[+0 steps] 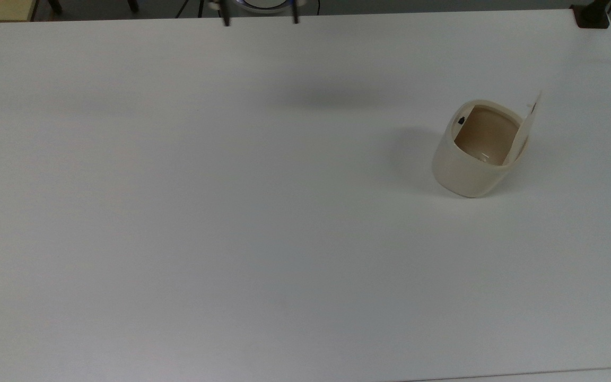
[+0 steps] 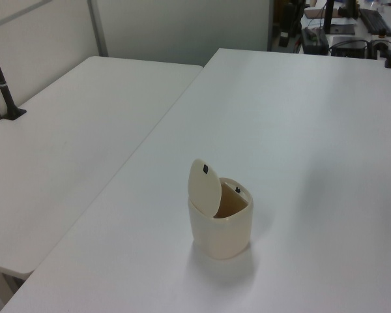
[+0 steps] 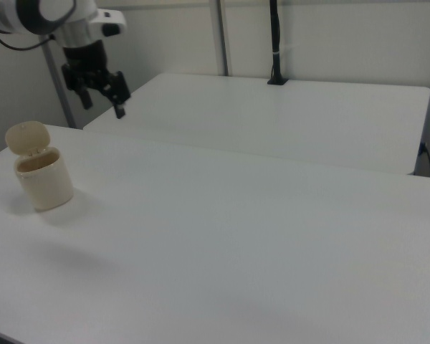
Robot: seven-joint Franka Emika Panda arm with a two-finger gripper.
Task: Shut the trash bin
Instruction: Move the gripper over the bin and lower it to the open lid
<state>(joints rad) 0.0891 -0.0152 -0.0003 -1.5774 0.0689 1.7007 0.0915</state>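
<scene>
White tabletop point(image 1: 231, 212) carries the trash bin point(image 1: 475, 159) near the top view's right edge, lid point(image 3: 27, 136) upright, while the gripper point(image 3: 100, 93), fingers spread, hangs well apart toward the right view's upper left.

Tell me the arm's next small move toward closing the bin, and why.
Probably carry the hand across and down toward the raised lid. The bin stands open, lid upright at its hinge, and the open hand hangs in the air well away from it, touching nothing.
</scene>
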